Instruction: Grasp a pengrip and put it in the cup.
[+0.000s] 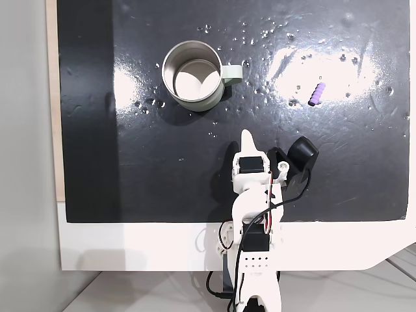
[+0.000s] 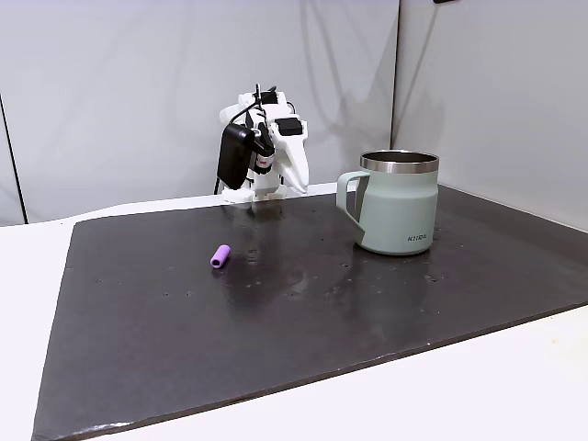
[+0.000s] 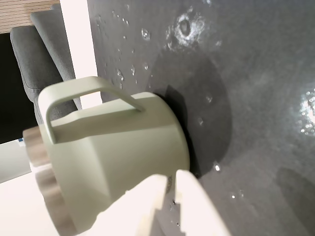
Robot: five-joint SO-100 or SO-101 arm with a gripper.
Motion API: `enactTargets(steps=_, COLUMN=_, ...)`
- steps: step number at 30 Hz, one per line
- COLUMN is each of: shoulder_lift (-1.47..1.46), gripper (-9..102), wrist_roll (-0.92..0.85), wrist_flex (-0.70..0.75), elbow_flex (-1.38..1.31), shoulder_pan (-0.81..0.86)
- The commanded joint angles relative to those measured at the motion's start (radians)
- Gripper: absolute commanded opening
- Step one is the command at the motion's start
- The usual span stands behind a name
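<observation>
Your gripper (image 1: pixel 246 138) sits near the middle of the overhead-looking fixed view, its two white fingers pressed together with nothing between them, tip aimed up the frame. From there the pengrip (image 1: pixel 316 93) lies up and to the right on the dark desk (image 1: pixel 130 162), well apart, its long axis running nearly up-down with a slight lean. Farther off, the cup (image 1: pixel 192 75) stands upright at upper left, so your reach must swing right first.

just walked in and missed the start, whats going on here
A small white robot arm sits folded at the edge of a dark mat, its gripper nearly closed and holding nothing. The light-purple pengrip lies untouched on the mat, well apart from the cup. The cup stands upright and looks empty. The wrist camera faces the cup's side, so the pick-up has not begun.
</observation>
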Motion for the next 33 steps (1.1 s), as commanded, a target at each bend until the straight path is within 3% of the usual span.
enactTargets(steps=1, shoulder_lift=0.012, gripper=0, wrist_roll=-0.04, wrist_flex=0.008, elbow_flex=-0.006, shoulder_pan=-0.048)
enactTargets(steps=13, shoulder_lift=0.012, gripper=0, wrist_roll=-0.04, wrist_flex=0.037, elbow_flex=-0.02, shoulder_pan=-0.031)
enactTargets(steps=24, shoulder_lift=-0.002, gripper=0, wrist_roll=-0.02, wrist_flex=0.061, elbow_flex=-0.192, shoulder_pan=0.202)
enactTargets(steps=33, shoulder_lift=-0.449, gripper=0, wrist_roll=-0.02, wrist_flex=-0.04, elbow_flex=-0.428, shoulder_pan=0.287)
